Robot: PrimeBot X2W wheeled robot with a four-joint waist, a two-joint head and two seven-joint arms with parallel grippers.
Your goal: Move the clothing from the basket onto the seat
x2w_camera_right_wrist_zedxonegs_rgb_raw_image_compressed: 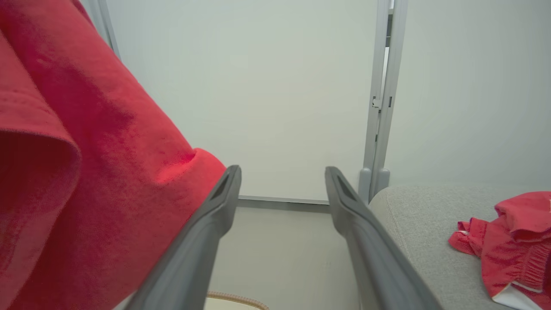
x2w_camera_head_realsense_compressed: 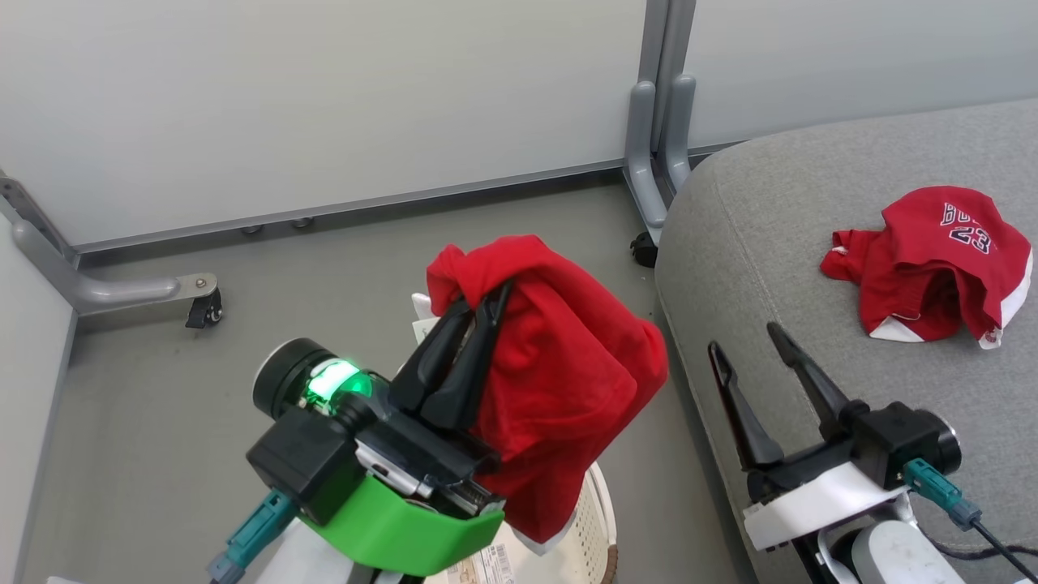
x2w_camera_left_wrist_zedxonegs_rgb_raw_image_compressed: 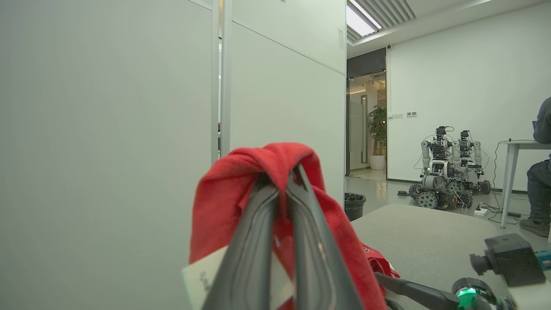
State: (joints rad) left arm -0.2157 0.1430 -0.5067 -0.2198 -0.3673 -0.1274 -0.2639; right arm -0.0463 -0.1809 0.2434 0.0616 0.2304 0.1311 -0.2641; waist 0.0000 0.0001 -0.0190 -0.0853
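Left gripper (x2w_camera_head_realsense_compressed: 486,302) with red garment (x2w_camera_head_realsense_compressed: 559,381), long axis vertical, above basket (x2w_camera_head_realsense_compressed: 598,519)

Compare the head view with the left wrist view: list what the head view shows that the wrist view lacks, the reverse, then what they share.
Head view adds: the basket at the bottom edge, the floor with a caster, and the number printed on the jersey lying on the seat.
Left wrist view adds: two parked robots, a potted plant, a black bin and a seated person at a table.
Both: the left gripper shut on the held garment, the open right gripper, the seat and the partition.
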